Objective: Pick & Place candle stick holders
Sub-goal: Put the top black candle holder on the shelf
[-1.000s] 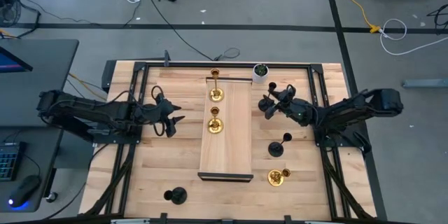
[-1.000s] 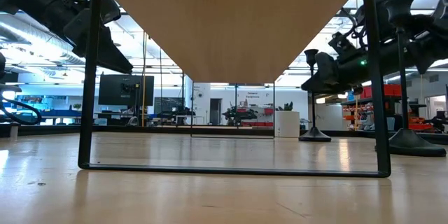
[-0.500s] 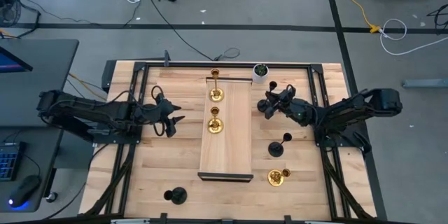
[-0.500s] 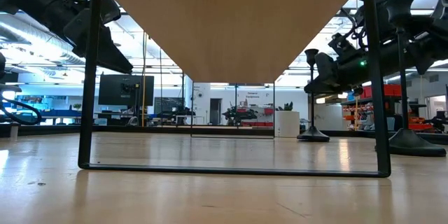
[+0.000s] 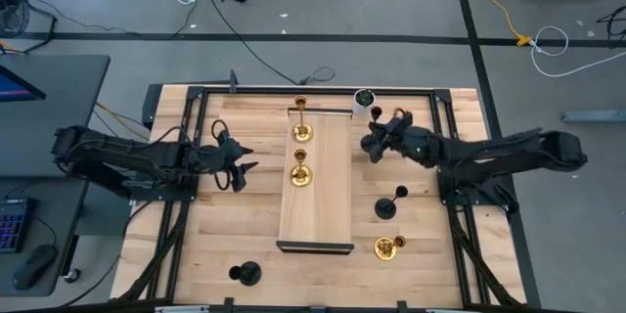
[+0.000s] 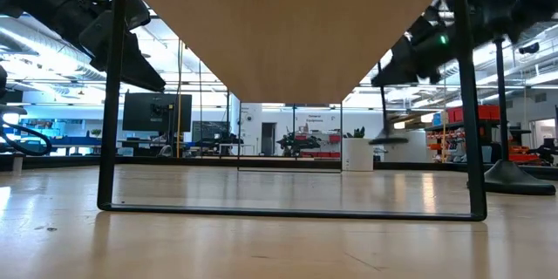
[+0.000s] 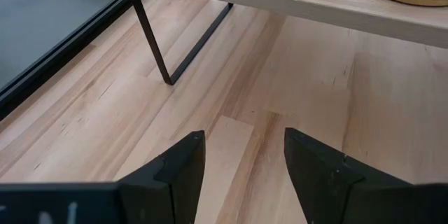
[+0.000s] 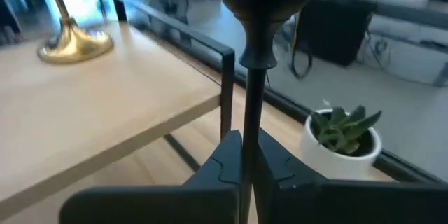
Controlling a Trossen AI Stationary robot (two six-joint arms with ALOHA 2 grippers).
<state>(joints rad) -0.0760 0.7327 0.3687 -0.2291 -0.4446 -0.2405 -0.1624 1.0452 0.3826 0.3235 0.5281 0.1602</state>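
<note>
Candle stick holders are noted left to right. One black holder (image 5: pixel 245 274) stands on the worktop (image 5: pixel 215 225) near its front left corner. The left hand (image 5: pixel 238 168) hangs left of the raised shelf (image 5: pixel 316 225), fingers (image 7: pixel 180 164) partly open, empty. Two gold holders (image 5: pixel 302 129) stand on the shelf. A black holder (image 8: pixel 257 14) is clamped by its stem in the right hand (image 5: pixel 377 144), lifted beside the small plant pot (image 5: pixel 364 100). Another black holder (image 5: pixel 386 205) and a gold holder (image 5: pixel 387 247) are seen on the worktop at right.

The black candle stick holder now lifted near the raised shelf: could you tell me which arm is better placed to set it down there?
The right. The right gripper is shut on the black candle stick holder, lifted beside the raised shelf. The left gripper is open and empty on the shelf's other side.
</note>
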